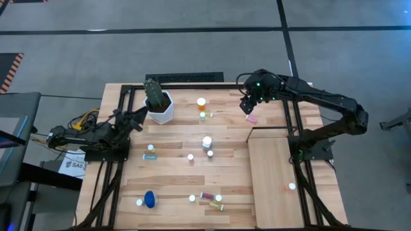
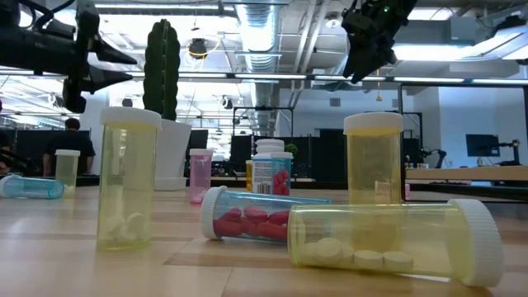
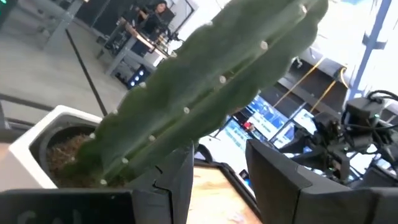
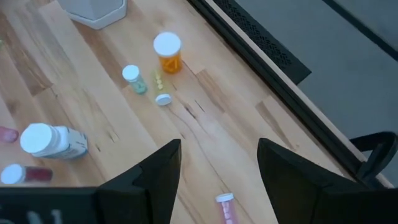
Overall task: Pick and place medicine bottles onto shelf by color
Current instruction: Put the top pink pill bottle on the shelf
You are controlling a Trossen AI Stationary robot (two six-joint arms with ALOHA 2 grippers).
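Many small medicine bottles stand or lie on the planked tabletop. They include an orange one [image 1: 201, 102], a white one [image 1: 207, 142], a blue one [image 1: 149, 199] and a pink one [image 1: 251, 119] lying on its side. An orange-tinted bottle [image 1: 290, 187] stands on the pale shelf panel [image 1: 273, 160] at the right. My right gripper [image 1: 249, 106] is open and empty, raised above the table, with the pink bottle [image 4: 225, 207] below, between its fingers. My left gripper [image 1: 138, 119] is open and empty beside the cactus [image 3: 205, 93].
The white pot with the cactus [image 1: 158, 106] stands at the far left, right in front of my left gripper. A small yellow bottle with a white cap [image 4: 163, 99] lies near the orange bottle [image 4: 168, 53]. Black frame rails run along the table's far edge [image 1: 186, 78].
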